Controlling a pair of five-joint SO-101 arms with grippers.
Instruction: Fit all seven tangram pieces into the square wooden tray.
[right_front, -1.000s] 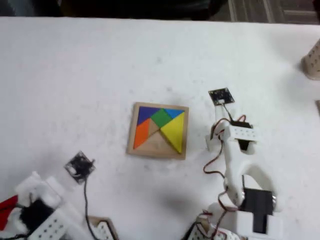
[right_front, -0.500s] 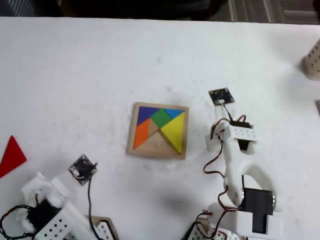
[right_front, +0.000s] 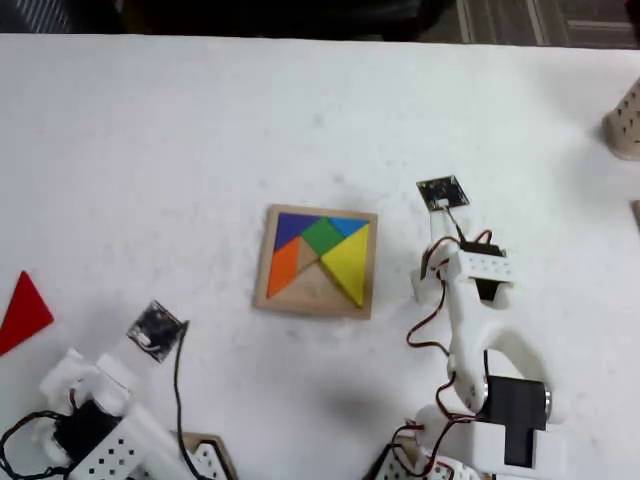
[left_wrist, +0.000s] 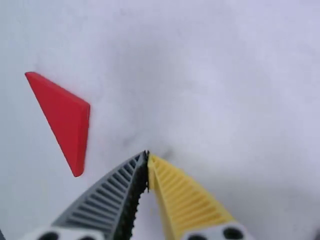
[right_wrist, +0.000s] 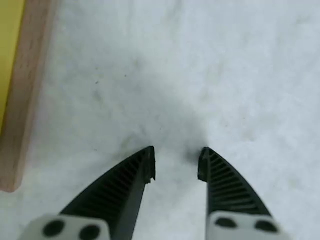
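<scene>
Since a second ago we see the left arm (right_front: 95, 420) pulled back toward the near left corner of the table (right_front: 200, 130), and the red triangle (right_front: 22, 312) moved from beside the arm to where it now lies flat by the table's left edge; over the last half second the triangle keeps its place while the arm shifts only slightly. The right arm (right_front: 480, 330) and the tray (right_front: 263, 265) stay as they were.

From the left wrist we find the left gripper (left_wrist: 147, 157) with its grey and yellow fingers pressed together at the tips, holding nothing, over bare table, and the red triangle (left_wrist: 62, 117) near it but not touching.

The right gripper (right_wrist: 176, 164) has its black fingers apart, empty, over the table just beside the tray's wooden rim (right_wrist: 27, 100).

In the tray, at mid-table, we count blue, green, orange and yellow pieces (right_front: 347, 262); a wood-coloured patch shows near its front edge, and we cannot tell whether that is a piece or bare floor.
</scene>
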